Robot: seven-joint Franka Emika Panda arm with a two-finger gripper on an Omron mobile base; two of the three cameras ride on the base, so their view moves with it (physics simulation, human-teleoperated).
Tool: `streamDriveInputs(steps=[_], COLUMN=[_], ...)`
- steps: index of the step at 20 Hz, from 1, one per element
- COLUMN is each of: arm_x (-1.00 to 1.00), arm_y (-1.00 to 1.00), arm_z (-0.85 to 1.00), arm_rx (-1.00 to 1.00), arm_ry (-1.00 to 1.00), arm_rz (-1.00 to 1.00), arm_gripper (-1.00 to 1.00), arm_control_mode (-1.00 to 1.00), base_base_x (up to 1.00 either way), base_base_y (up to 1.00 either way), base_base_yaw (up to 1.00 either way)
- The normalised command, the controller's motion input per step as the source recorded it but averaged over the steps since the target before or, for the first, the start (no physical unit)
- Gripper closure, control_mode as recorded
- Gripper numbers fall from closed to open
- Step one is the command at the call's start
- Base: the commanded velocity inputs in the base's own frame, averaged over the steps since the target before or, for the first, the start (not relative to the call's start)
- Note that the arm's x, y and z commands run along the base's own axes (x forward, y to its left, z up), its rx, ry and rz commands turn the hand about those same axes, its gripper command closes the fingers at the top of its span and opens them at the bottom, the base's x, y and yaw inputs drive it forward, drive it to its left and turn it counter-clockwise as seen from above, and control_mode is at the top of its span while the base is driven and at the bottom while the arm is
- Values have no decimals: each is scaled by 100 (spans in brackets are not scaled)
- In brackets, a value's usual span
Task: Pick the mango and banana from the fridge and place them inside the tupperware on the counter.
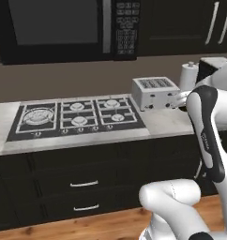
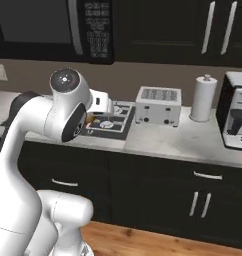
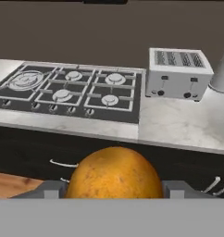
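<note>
Orange between the finger tips, the mango (image 3: 115,173) sits clamped in our claw (image 3: 115,187), which we carry over the floor toward the tupperware, we judge.

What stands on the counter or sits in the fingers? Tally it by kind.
Mango, between the fingers: 1
Toaster: 1
Paper towel roll: 1
Coffee machine: 1
Cooktop: 1
Total: 5
</note>
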Motion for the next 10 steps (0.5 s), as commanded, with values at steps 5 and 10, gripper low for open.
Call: streamDriveInputs(steps=[5,10], arm_x=[0,0], arm_y=[0,0], arm_z=[0,0], arm_rx=[0,0], arm_ry=[0,0], arm_rz=[0,0], arm_gripper=[100,100], arm_control_mode=[100,100], base_base_x=[11,0], base_base_y=[100,100], base_base_yaw=[2,1])
